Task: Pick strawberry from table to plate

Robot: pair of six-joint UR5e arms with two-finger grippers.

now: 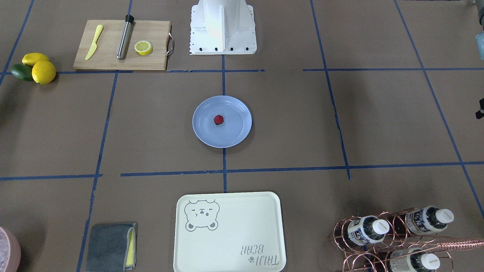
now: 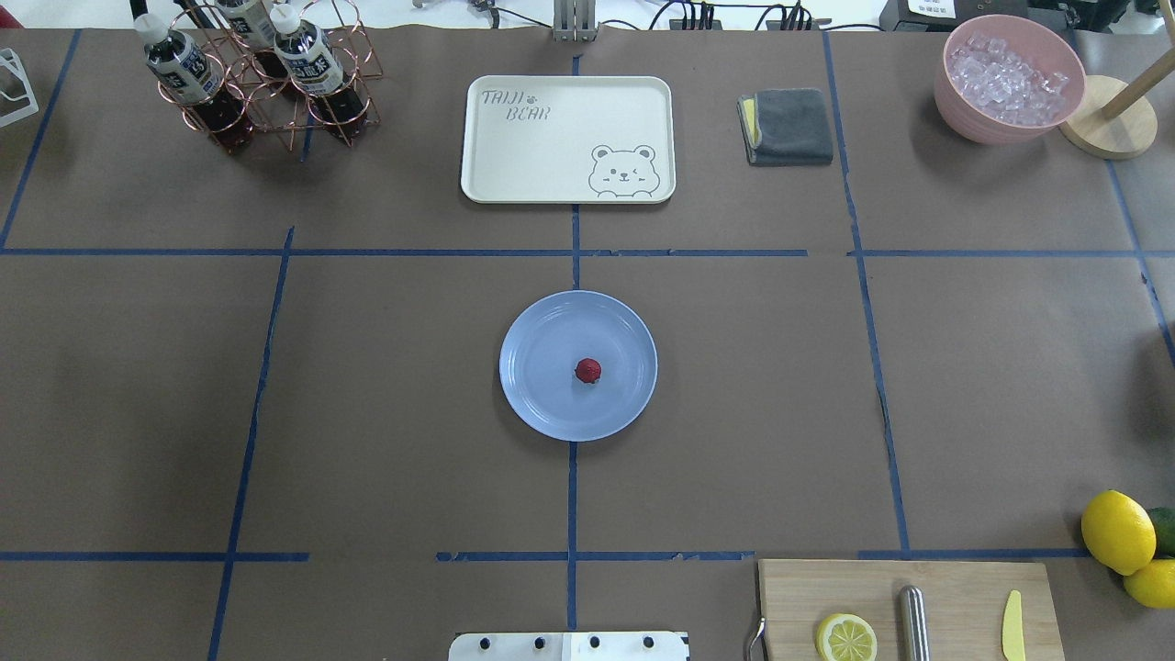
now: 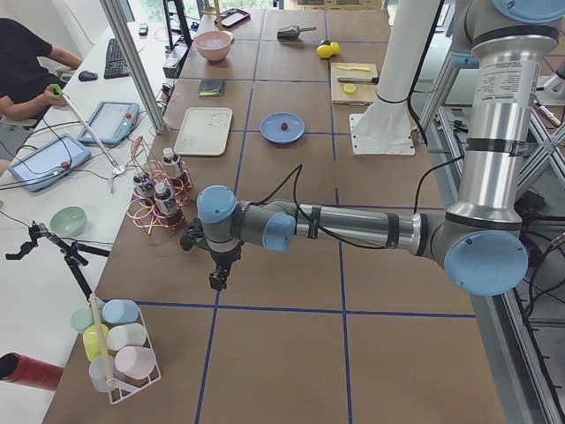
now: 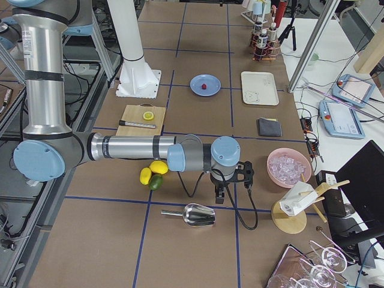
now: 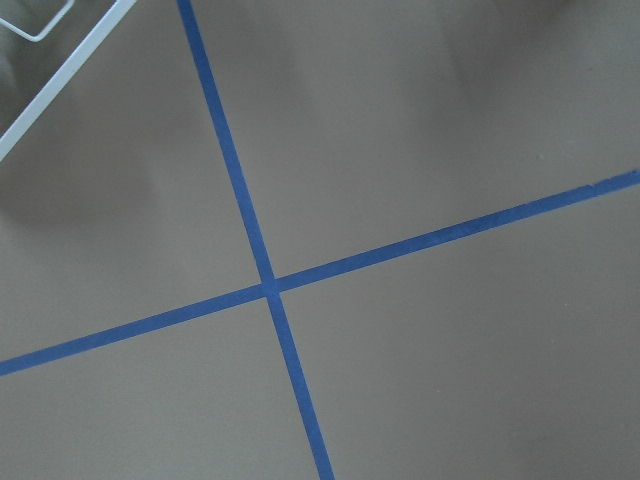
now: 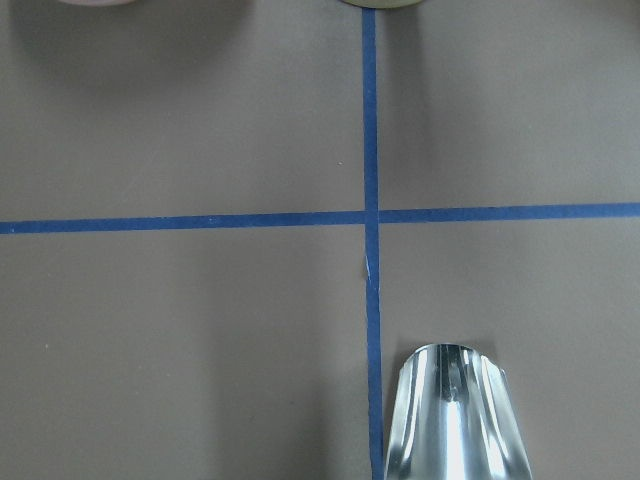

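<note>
1. Left gripper [image 3: 216, 279] hangs well above the table [image 1: 302, 121], fingers pointing down. It shows only from the side, but its jaws stand apart. Right gripper [image 4: 220, 195] likewise hangs well above the table, and its jaws stand apart too.
2. Surface: flat brown paper marked with a grid of blue tape lines. A white bench with tablets runs along the table's far side from the robot, and a person [image 3: 26, 71] sits there.
3. The strawberry [image 2: 588, 370] lies near the middle of the plate [image 2: 551, 404], well apart from both grippers and roughly between them along the table.
4. Orientation: the berry is too small to tell its long axis or which way its top points.
5. Count:
   - one strawberry and one plate;
   - one tray [image 2: 551, 147];
   - three bottles [image 2: 188, 69] near the left gripper;
   - one metal scoop [image 4: 198, 215] just beside the right gripper;
   - two lemons [image 4: 159, 167] and one avocado [image 4: 155, 182] near the right gripper.
</note>
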